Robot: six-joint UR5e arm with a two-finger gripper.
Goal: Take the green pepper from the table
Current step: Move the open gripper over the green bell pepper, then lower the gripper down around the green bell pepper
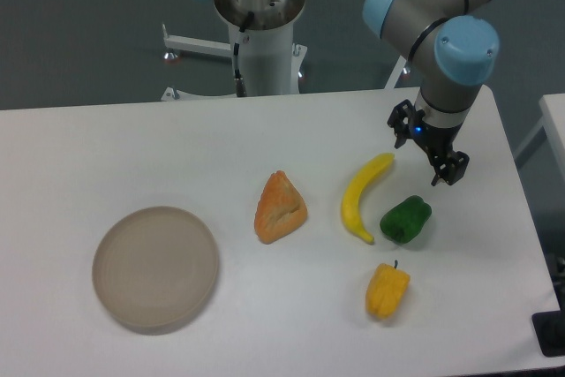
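While gripper [427, 153] hangs wide | 1 green pepper [406, 219] | 1 banana [365, 196] | 1 table [106, 156]

You are not seeing any readable text, label, brand, number or sign here; nothing in the frame, from upper left to lower right, is showing writing.
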